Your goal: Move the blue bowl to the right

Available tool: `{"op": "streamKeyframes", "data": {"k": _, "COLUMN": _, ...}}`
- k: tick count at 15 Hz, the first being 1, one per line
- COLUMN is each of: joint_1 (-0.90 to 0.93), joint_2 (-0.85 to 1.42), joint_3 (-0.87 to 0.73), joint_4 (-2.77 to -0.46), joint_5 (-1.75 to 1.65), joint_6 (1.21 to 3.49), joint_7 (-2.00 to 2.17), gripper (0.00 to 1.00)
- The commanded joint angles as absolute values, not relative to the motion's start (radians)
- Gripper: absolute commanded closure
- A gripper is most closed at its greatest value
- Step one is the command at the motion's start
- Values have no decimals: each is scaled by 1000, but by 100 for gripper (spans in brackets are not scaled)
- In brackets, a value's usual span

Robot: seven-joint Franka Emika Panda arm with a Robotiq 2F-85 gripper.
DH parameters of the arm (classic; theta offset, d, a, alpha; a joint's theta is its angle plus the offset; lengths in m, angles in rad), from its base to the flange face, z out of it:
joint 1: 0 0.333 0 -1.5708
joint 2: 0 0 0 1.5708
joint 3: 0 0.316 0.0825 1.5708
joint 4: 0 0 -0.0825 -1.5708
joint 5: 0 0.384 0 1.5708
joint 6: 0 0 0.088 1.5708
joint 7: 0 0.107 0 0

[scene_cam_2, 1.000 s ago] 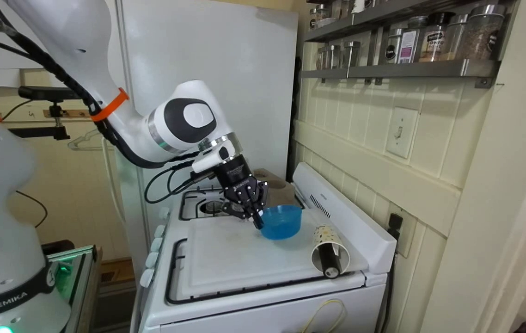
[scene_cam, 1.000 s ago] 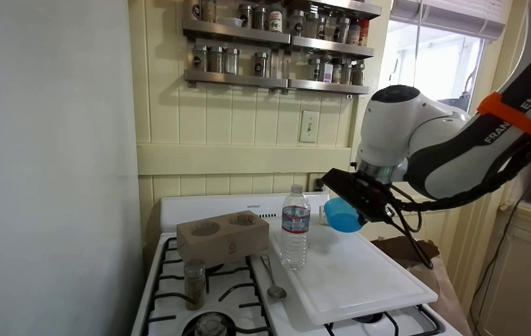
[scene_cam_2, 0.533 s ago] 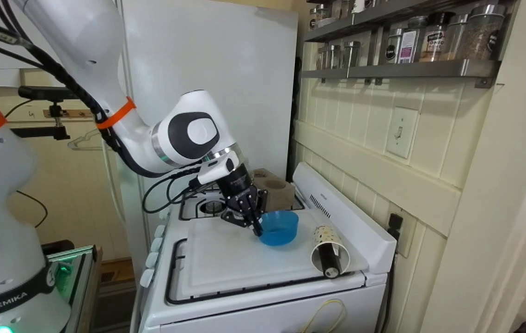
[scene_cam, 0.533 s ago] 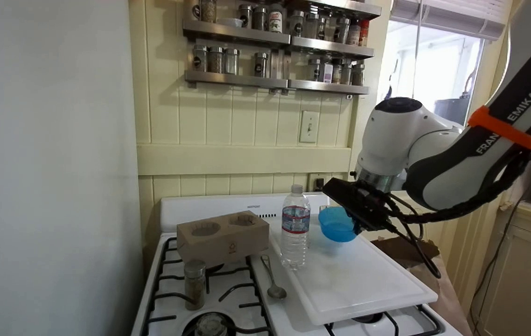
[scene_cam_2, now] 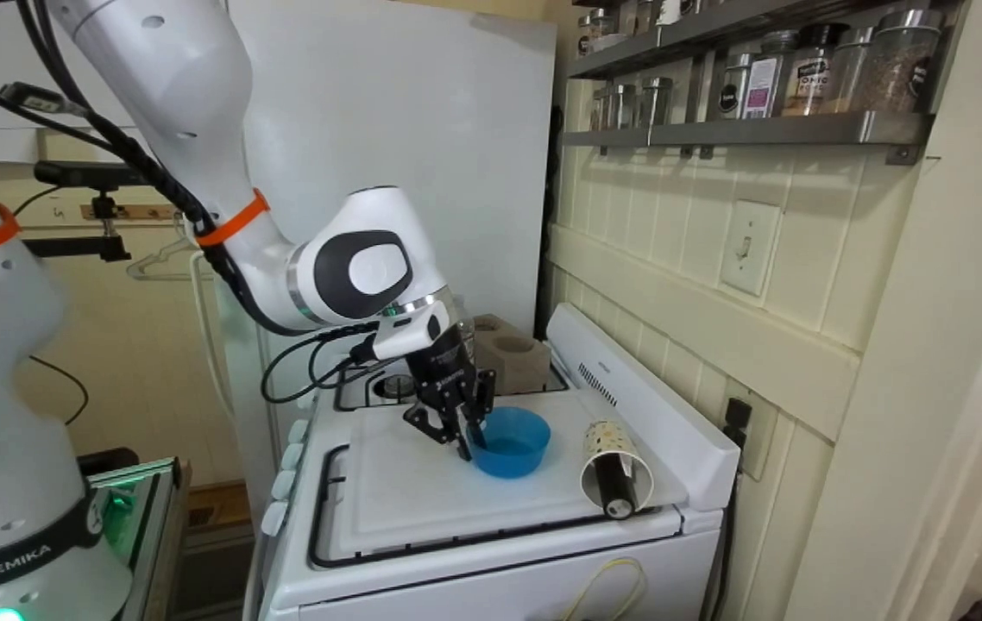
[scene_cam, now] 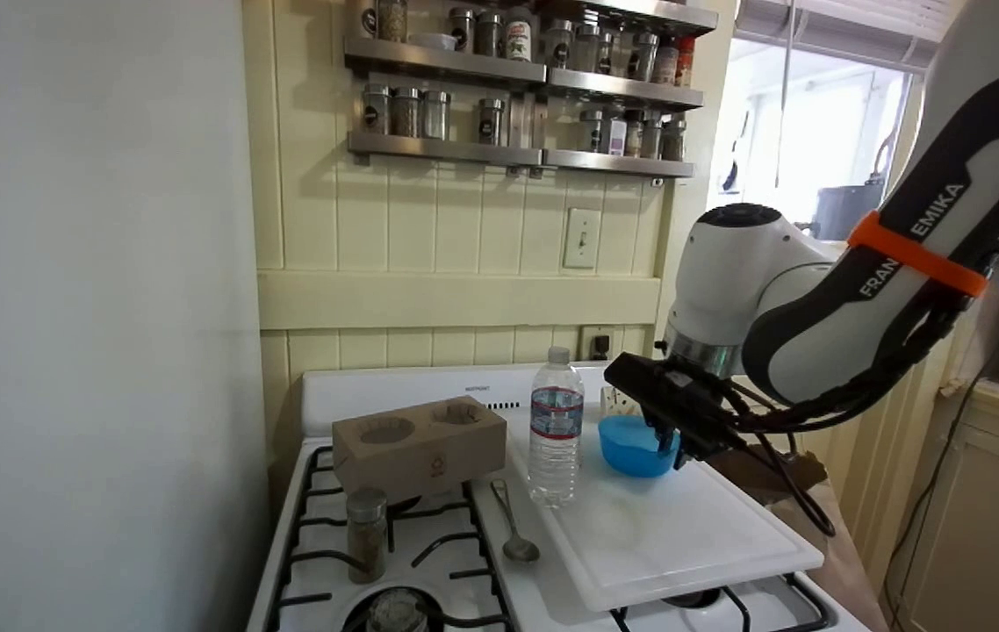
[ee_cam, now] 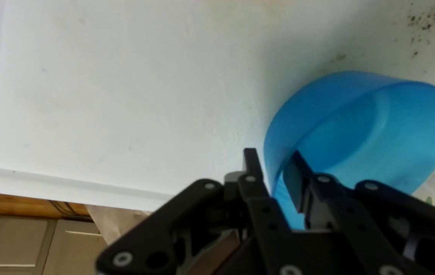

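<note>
The blue bowl (scene_cam: 627,449) sits on the white board (scene_cam: 666,535) over the stove, near its back. In both exterior views it looks level and upright (scene_cam_2: 515,457). My gripper (scene_cam_2: 473,448) is at the bowl's near side, pointing down at a slant. In the wrist view the open jaws (ee_cam: 275,152) straddle the bowl's wall (ee_cam: 317,103). One finger (ee_cam: 252,162) is outside the wall, with a thin light gap between them. The other finger (ee_cam: 296,179) is inside the bowl, and its pad appears apart from the wall.
A water bottle (scene_cam: 556,448) stands on the board to the bowl's left in an exterior view. A cardboard holder (scene_cam: 420,452), spice jar (scene_cam: 366,540) and spoon (scene_cam: 517,544) are farther left. A patterned cup (scene_cam_2: 607,440) lies on its side by the stove's back panel (scene_cam_2: 646,405).
The gripper and bowl have come down, and the bowl has gone from tilted in the air to level on the board. The fingers have spread apart and let go of its wall.
</note>
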State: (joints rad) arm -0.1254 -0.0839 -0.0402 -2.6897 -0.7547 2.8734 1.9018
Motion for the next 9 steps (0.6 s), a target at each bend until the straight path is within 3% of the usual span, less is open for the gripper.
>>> {"op": "streamKeyframes", "data": {"k": 1, "joint_1": -109, "joint_2": -145, "joint_3": -39, "joint_4": -2734, "joint_5": -677, "joint_6": 2854, "joint_7": 1883, "gripper": 44}}
{"op": "streamKeyframes", "data": {"k": 6, "joint_1": -148, "joint_2": -370, "joint_3": 8, "joint_4": -2827, "joint_5": -814, "joint_6": 2874, "joint_7": 2112, "gripper": 6}}
{"op": "streamKeyframes", "data": {"k": 7, "joint_1": -125, "joint_2": -335, "joint_3": 1, "joint_4": -2752, "joint_5": -851, "joint_6": 2863, "joint_7": 2177, "gripper": 1}}
{"op": "streamKeyframes", "data": {"k": 9, "joint_1": -133, "joint_2": -408, "joint_3": 16, "joint_4": -2752, "joint_5": -951, "joint_6": 2873, "joint_7": 2273, "gripper": 0}}
